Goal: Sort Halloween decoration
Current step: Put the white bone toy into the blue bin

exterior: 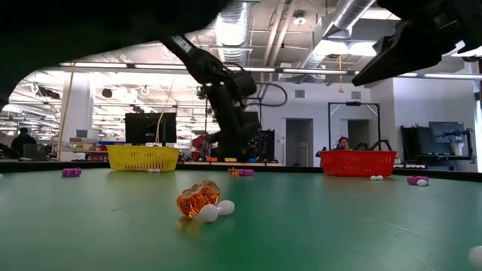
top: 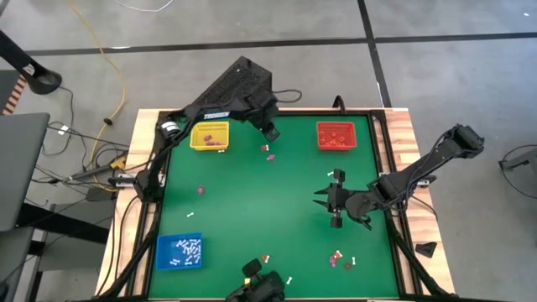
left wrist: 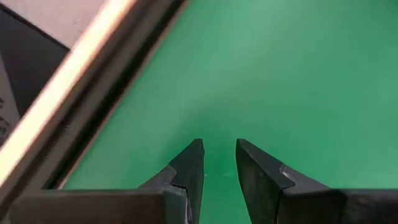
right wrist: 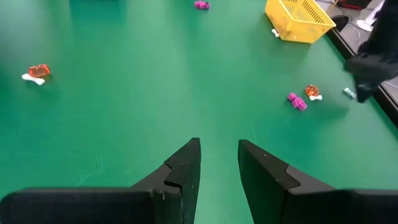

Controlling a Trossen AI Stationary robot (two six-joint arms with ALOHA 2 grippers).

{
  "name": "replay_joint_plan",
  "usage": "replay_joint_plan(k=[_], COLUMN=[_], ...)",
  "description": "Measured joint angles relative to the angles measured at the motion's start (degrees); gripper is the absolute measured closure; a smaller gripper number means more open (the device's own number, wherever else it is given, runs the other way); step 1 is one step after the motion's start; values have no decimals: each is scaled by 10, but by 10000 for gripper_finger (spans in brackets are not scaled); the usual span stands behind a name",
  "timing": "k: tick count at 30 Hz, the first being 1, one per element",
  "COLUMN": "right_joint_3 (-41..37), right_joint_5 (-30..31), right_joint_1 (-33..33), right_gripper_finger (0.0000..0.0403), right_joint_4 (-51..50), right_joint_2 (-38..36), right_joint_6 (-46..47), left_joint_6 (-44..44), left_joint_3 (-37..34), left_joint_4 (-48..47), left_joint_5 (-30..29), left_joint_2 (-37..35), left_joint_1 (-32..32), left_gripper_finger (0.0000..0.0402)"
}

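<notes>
Nearest the low camera, an orange trinket [exterior: 198, 201] lies touching a white stick-like piece [exterior: 214, 211] on the green table [top: 252, 210]. At the far left, the yellow tray [top: 210, 137] holds purple-pink bits; at the far right, the red tray [top: 336, 136] holds orange-red ones; at the near left, the blue tray [top: 179, 252] holds white sticks. More trinkets [top: 341, 258] lie loose on the mat. Beside the yellow tray, the left gripper [top: 270, 132] has its fingers slightly apart, holding nothing. At mid-right, the right gripper [top: 323, 200] has its fingers parted too, empty.
</notes>
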Motion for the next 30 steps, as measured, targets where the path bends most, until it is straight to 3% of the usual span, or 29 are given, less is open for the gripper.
replay_joint_plan(k=[7, 16, 30], right_joint_3=[0, 0, 0], right_joint_5=[0, 0, 0], right_joint_1=[4, 4, 4], right_gripper_finger=[265, 265, 265], right_joint_4=[-13, -14, -9], right_joint_2=[0, 0, 0], right_joint_6=[18, 33, 34], left_joint_6=[14, 19, 53], left_joint_3=[16, 14, 10], left_joint_4=[-20, -67, -67], left_joint_5=[-43, -32, -12], left_joint_2=[3, 10, 10], left_joint_1=[-2, 17, 24], left_gripper_finger=[318, 318, 319])
